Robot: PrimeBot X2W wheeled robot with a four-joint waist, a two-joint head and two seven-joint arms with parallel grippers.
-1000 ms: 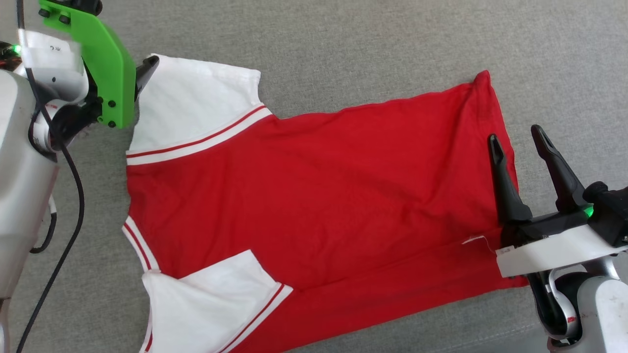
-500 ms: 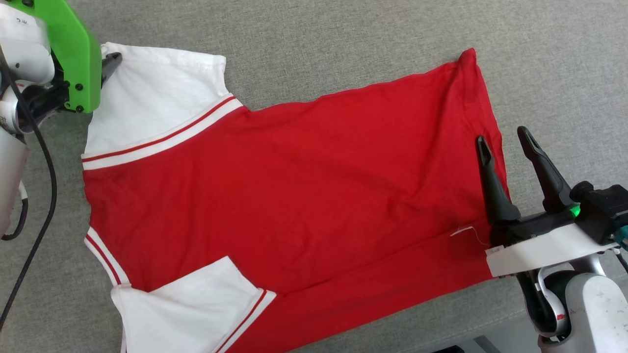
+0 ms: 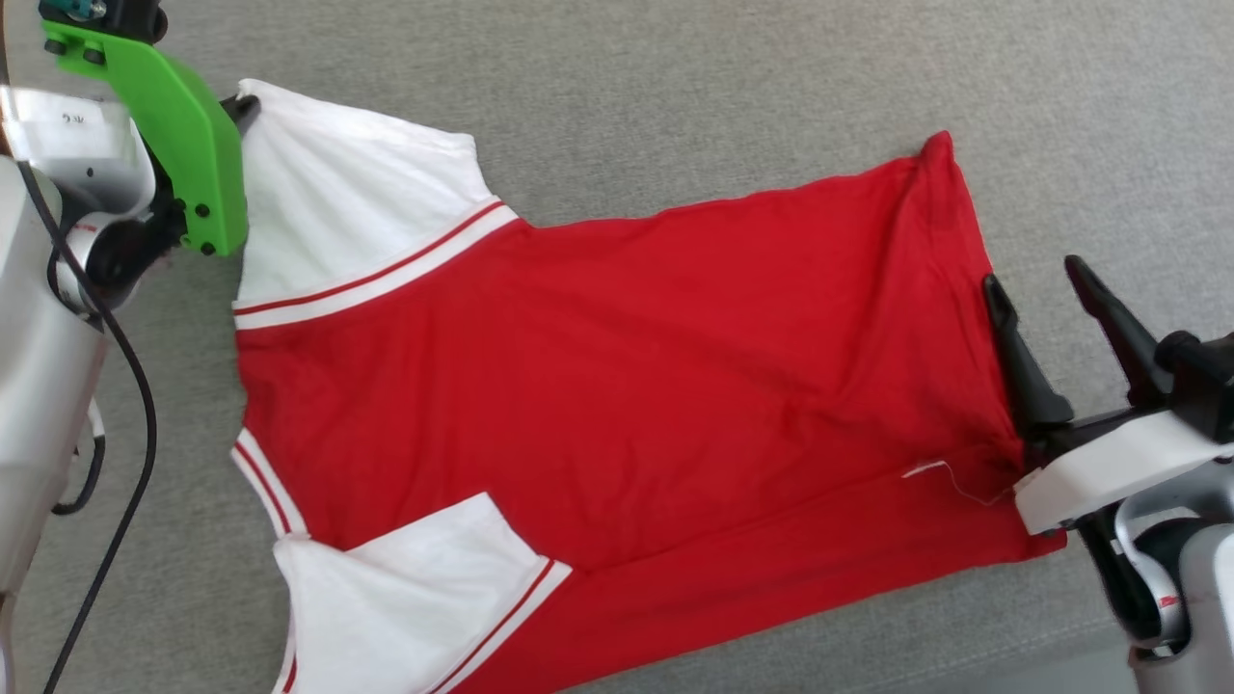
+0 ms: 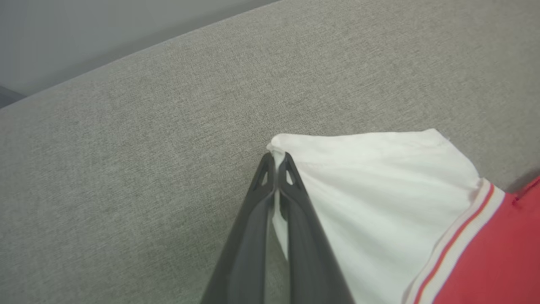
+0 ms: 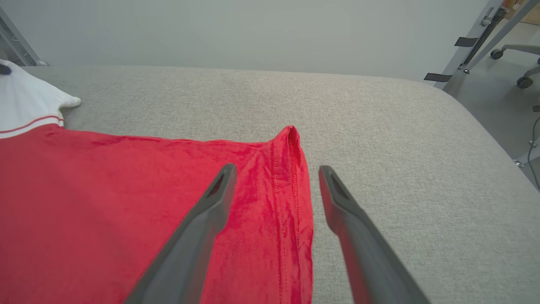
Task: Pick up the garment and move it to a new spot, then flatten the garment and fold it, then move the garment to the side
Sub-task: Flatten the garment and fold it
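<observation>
Slippage seems the risk: the left gripper pinches only a sleeve corner of the garment, while the right gripper hangs spread wide astride the hem.

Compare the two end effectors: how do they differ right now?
The left end effector is shut on a white sleeve corner of the red jersey; the right end effector is open, holding nothing. The left is at the sleeve end; the right straddles the hem. Both have dark fingers.
</observation>
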